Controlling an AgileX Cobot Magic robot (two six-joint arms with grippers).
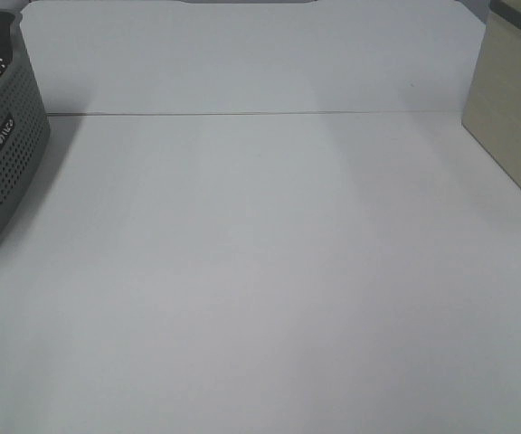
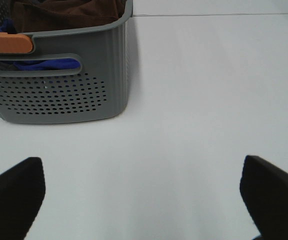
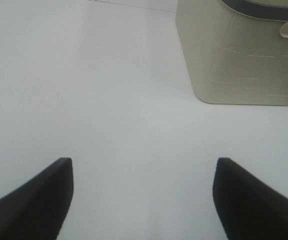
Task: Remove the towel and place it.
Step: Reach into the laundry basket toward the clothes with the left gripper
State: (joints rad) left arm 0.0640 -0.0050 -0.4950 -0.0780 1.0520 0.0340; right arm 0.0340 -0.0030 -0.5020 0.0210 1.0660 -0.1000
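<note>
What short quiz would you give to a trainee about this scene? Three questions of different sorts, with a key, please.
1. True or false: the brown towel lies in the grey basket.
2. The left claw is: A) open and empty; B) shut on the towel; C) shut on the basket.
3. What colour is the bin before the right claw?
Key: 1 true; 2 A; 3 beige.

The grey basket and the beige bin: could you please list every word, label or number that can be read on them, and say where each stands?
White lettering on the outer wall of the grey basket: a short slanted mark, too blurred to read.
Beige bin: no text shows.
Both wrist views: no text shows on either container.
</note>
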